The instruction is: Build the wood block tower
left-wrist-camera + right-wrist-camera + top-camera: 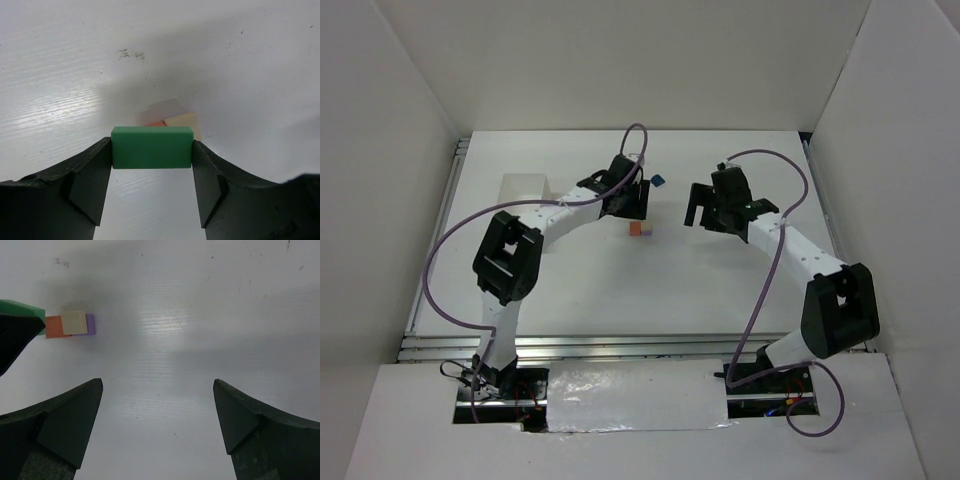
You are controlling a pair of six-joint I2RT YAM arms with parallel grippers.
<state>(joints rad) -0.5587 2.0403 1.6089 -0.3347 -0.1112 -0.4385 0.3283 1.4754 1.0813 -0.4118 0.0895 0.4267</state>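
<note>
Left wrist view tells most of it: the left pincer (152, 152) is clamped on a green block (152, 147), one jaw on each short end. That leaves the underside free, which I'd guess is so it can be set down flat without the jaws fouling anything. Just past the green block you can make out the little tower (167, 120), so to me it looks lined up for a placement and not yet let go. From the right wrist the tower is clearer. An orange block (52, 327) and a purple block (90, 324) sit side by side and touching, with a pale block (74, 322) on top bridging the seam, which is probably why it sits level. The right pincer (157, 405) is spread wide with nothing in it, a little to the right of the tower, I reckon so it doesn't get in the way. From the top view the tower is about mid-counter, a bit nearer the far edge than the near one. A dark blue block (659, 181) lies loose closer to the far edge, probably waiting its turn. Count: one green, one orange, one purple, one pale, one dark blue, so five blocks, plus two pincers.
</note>
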